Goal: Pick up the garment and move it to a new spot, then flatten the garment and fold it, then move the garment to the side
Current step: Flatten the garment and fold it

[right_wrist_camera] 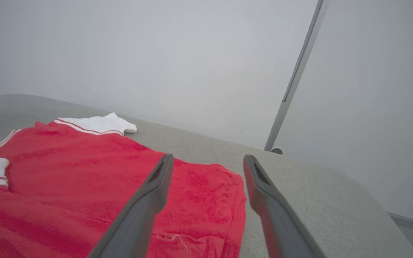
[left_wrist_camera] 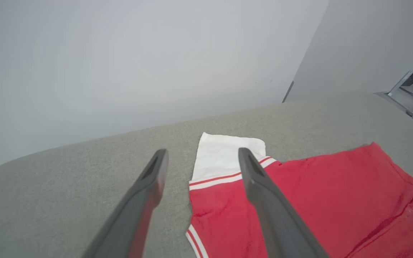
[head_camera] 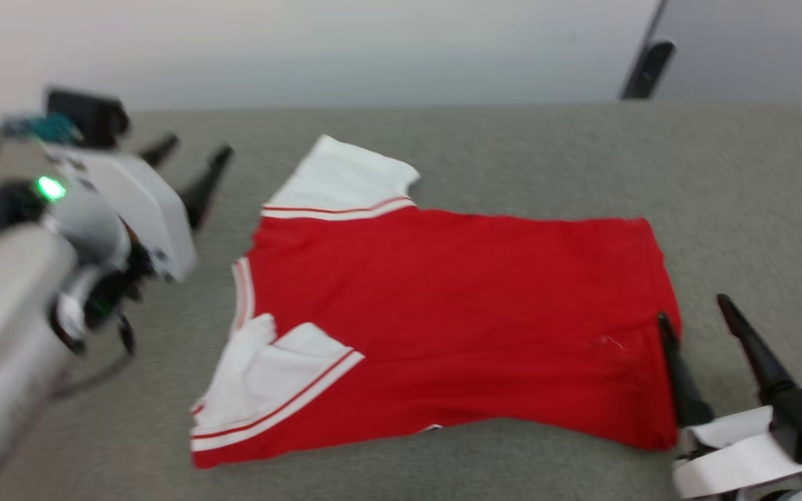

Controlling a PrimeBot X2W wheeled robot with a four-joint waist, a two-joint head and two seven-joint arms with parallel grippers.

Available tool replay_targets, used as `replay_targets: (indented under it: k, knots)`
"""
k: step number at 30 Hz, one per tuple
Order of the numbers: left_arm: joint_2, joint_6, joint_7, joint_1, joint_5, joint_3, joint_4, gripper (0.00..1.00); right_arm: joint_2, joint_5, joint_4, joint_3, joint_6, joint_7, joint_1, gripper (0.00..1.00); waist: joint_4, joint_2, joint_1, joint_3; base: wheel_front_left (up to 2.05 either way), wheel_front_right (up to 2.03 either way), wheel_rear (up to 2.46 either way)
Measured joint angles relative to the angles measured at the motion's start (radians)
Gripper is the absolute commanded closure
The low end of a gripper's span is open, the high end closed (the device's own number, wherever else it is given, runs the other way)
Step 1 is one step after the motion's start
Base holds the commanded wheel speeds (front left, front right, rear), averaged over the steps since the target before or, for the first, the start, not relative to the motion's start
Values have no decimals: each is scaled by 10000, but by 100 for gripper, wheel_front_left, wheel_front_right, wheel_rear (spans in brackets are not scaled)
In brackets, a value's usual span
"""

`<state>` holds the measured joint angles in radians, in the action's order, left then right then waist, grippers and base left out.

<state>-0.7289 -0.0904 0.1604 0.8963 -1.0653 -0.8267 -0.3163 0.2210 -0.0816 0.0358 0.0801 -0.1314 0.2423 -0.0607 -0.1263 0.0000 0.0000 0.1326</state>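
Right claw [head_camera: 692, 309]: spread, empty, lower right of head view; inner finger overlaps the hem corner of the jersey [head_camera: 457, 306].
Left claw [head_camera: 195, 149]: spread, empty, upper left, beside the white sleeve [head_camera: 345, 174], apart from it.
Jersey: flat on the grey pad [head_camera: 512, 146], mid-frame, long axis left to right.
Nearer arm: right, by my judgement.

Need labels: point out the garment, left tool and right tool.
garment [head_camera: 457, 292], head view, red middle panel.
left tool [left_wrist_camera: 203, 152], left wrist view, midway between fingertips.
right tool [right_wrist_camera: 209, 157], right wrist view, midway between fingertips.
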Motion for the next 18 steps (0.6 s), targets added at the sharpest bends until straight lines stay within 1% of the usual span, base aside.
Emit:
replay_targets:
  k: [3, 6, 14, 18]
  knots:
    - [-199, 157, 629, 793, 31, 40, -355, 0, -675, 274, -466, 77, 0, 146, 169, 0, -393, 0, 0, 363, 0, 0, 0]
    - [-276, 499, 1434, 1531, 33, -36, -685, 0, -1078, 399, -865, 213, 0, 188, 259, 0, -782, 0, 0, 779, 0, 0, 0]
    - [-447, 1235, 3885, 3414, 100, -445, -1791, 0, -1363, 466, -1726, 387, 0, 192, 47, 0, -1742, 0, 0, 2021, 0, 0, 0]
    - [-443, 1478, 5064, 4215, 207, -734, -2280, 0, -1452, 414, -1942, 395, 0, 192, 28, 0, -2137, 0, 1, 2648, 0, 0, 0]
